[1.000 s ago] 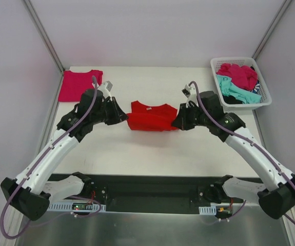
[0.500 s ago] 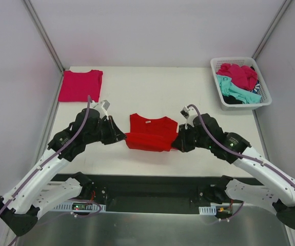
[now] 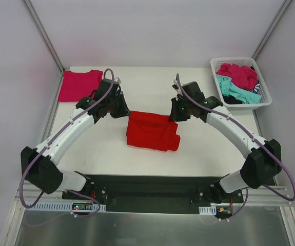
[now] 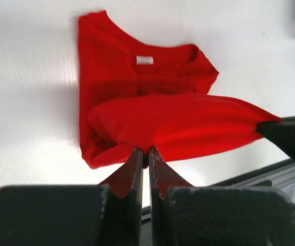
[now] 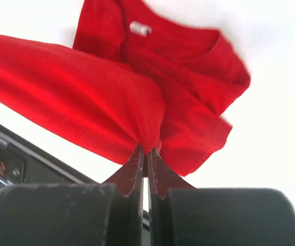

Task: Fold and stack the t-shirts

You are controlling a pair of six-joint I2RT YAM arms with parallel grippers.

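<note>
Left fingers [image 4: 133, 169] are pinched hard together on a fold of the red t-shirt [image 3: 150, 134], with cloth bunched right at their tips. Right fingers [image 5: 133, 166] are clamped the same way on the other end of that fold. From my overhead feed the shirt sits at the middle of the tabletop [image 3: 137, 82]. The left arm grips it at about 11 o'clock on the garment and the right arm at about 1 o'clock.

On both wrist feeds I see the gripped layer drawn out as a raised band of cloth between the two arms. The rest of the shirt lies flat underneath it. The neckline and its small white label [image 4: 144, 60] show beyond the band, uncovered. The part of the shirt toward 6 o'clock looks rumpled at its 5 o'clock corner.

A magenta-pink shirt [image 3: 79, 84] lies folded flat at 10 o'clock on the tabletop, well apart from the red one and just beyond the left arm. At 2 o'clock stands a white lattice basket [image 3: 239, 60]. It holds a heap of unfolded shirts: a magenta one [image 3: 238, 74] toward 12, a teal one [image 3: 234, 91] below it, and a dark one [image 3: 229, 100] at the 6 o'clock side.
</note>
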